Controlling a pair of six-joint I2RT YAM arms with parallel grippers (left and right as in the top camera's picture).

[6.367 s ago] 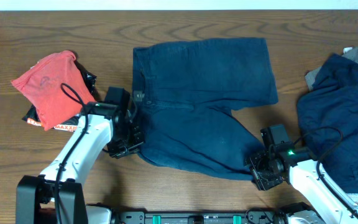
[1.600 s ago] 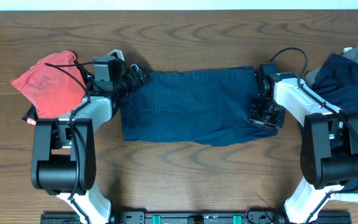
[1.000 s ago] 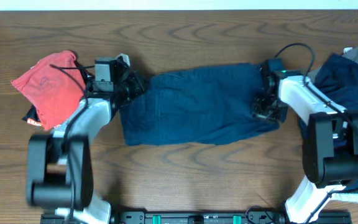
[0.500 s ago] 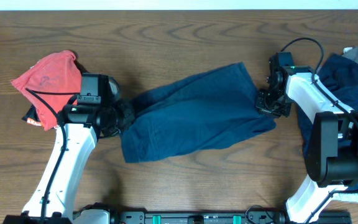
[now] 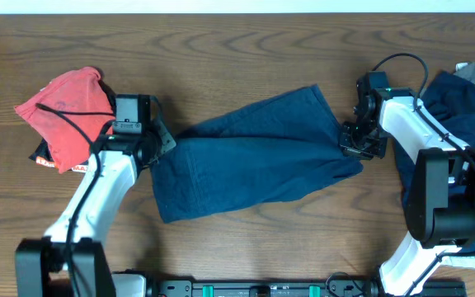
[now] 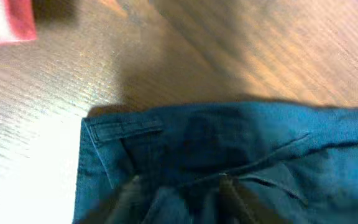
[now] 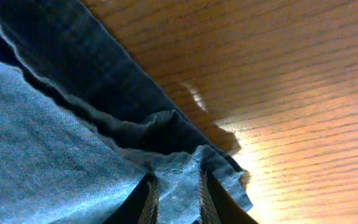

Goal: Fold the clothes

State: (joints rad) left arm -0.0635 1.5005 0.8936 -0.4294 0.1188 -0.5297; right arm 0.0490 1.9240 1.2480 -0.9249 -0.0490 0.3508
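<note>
The dark navy shorts, folded over into a long band, lie slanting across the middle of the table, left end lower. My left gripper is at their left end. In the left wrist view, which is blurred, its fingers hang open above the cloth by the waistband. My right gripper is at the right end. In the right wrist view it is part open at a hem fold of the shorts.
A red garment lies on a black item at the far left and shows in the left wrist view. A pile of navy clothes with a grey part lies at the right edge, close behind my right arm.
The shorts, spread flat earlier, were folded in half. Over the last second their left end was dragged toward the front, so they now slant. The left gripper has shifted slightly back.
</note>
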